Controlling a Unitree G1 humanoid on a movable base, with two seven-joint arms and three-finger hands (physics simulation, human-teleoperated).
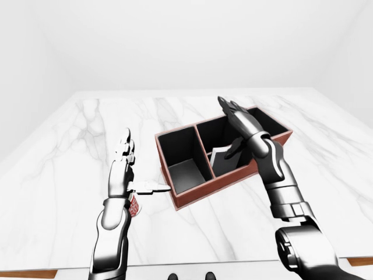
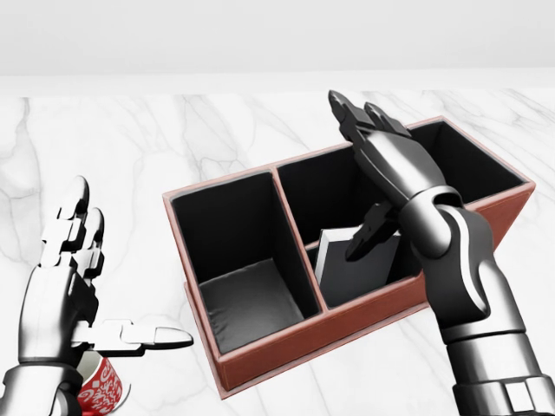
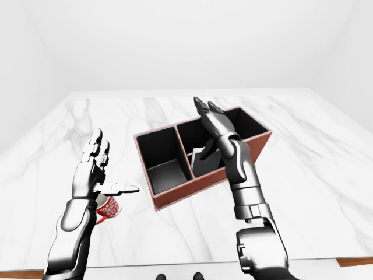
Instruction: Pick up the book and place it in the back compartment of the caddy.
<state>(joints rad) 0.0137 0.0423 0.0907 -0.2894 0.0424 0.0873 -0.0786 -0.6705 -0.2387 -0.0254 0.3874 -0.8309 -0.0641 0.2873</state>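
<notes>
The red-brown caddy (image 2: 260, 357) with black insides lies slantwise in the middle of the marble table. A grey book (image 2: 347, 276) with a white edge leans inside the caddy's middle front compartment. The left compartment (image 2: 247, 299) holds nothing. My right hand (image 2: 364, 182) hovers over the middle compartments, fingers stretched out and open, with the thumb pointing down at the book's upper edge. My left hand (image 2: 104, 286) is open at the left of the caddy, thumb pointing toward it, holding nothing.
A red patterned cup (image 2: 100, 392) stands on the table under my left hand. The white marble table (image 1: 70, 134) stretches wide to the top and both sides; its near edge (image 1: 175, 267) runs along the bottom of the left-eye view.
</notes>
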